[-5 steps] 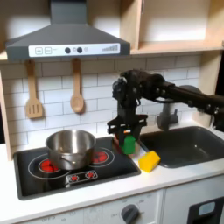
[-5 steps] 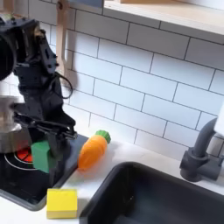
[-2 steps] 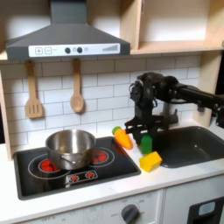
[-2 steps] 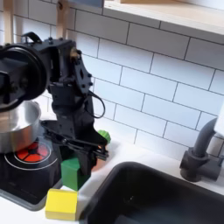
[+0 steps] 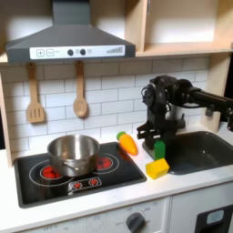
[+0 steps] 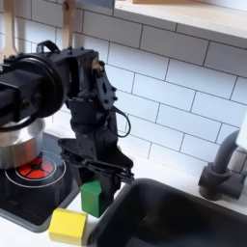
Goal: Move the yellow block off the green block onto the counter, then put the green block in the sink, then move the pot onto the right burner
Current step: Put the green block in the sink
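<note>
My gripper [image 5: 158,144] [image 6: 94,187] is shut on the green block [image 5: 160,152] [image 6: 92,202] and holds it just above the white counter [image 5: 100,200], at the sink's near-left edge in both exterior views. The yellow block [image 5: 157,168] [image 6: 68,226] lies on the counter right below and in front of the green one, apart from it. The dark grey sink [image 5: 202,151] [image 6: 183,224] lies to the right in both exterior views. The steel pot [image 5: 73,155] [image 6: 13,145] stands between the two burners of the black stove [image 5: 55,187].
An orange carrot toy [image 5: 128,143] lies between the stove and my gripper. The dark faucet [image 5: 173,120] [image 6: 222,174] rises behind the sink. A red burner ring [image 5: 106,163] [image 6: 33,170] lies bare beside the pot. Two wooden utensils [image 5: 80,96] hang on the tiled wall.
My gripper has carried the green block rightward in the first exterior view, from the stove's right edge past the carrot toy to the sink's edge. The yellow block turned a little and the pot stayed put.
</note>
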Tool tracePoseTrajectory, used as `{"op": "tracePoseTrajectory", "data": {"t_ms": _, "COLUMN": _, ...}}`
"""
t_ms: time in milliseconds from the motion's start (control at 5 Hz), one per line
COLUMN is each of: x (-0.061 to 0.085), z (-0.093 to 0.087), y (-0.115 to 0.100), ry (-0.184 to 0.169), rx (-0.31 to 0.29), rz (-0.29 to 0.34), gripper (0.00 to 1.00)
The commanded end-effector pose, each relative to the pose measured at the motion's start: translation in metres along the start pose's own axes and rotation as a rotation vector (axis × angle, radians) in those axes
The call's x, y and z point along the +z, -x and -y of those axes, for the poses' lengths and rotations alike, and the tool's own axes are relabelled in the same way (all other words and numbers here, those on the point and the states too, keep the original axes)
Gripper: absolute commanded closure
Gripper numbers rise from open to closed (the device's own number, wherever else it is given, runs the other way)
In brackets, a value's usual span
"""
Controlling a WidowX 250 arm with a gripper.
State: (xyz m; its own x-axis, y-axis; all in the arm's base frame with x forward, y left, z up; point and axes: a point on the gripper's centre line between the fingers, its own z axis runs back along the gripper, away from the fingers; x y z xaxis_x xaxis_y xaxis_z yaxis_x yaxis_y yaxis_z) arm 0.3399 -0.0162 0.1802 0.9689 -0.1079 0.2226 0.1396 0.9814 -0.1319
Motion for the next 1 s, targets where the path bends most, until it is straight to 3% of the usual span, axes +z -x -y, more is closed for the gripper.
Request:
{"op": "tracePoseTrajectory", "data": {"t_ms": 0, "x": -0.009, "z": 0.017, "y": 0.001, "ry": 0.022, "rx": -0.030, "rz": -0.016, "gripper": 1.00}}
{"op": "tracePoseTrajectory", "data": {"t_ms": 400, "x": -0.013, "z": 0.035, "y": 0.001, "ry": 0.040, "rx": -0.059, "rz": -0.014, "gripper": 1.00}}
{"op": "tracePoseTrajectory", "data": {"t_ms": 800, "x": -0.019, "z": 0.038, "y": 0.003, "ry": 0.033, "rx": -0.075, "rz": -0.020, "gripper": 1.00}}
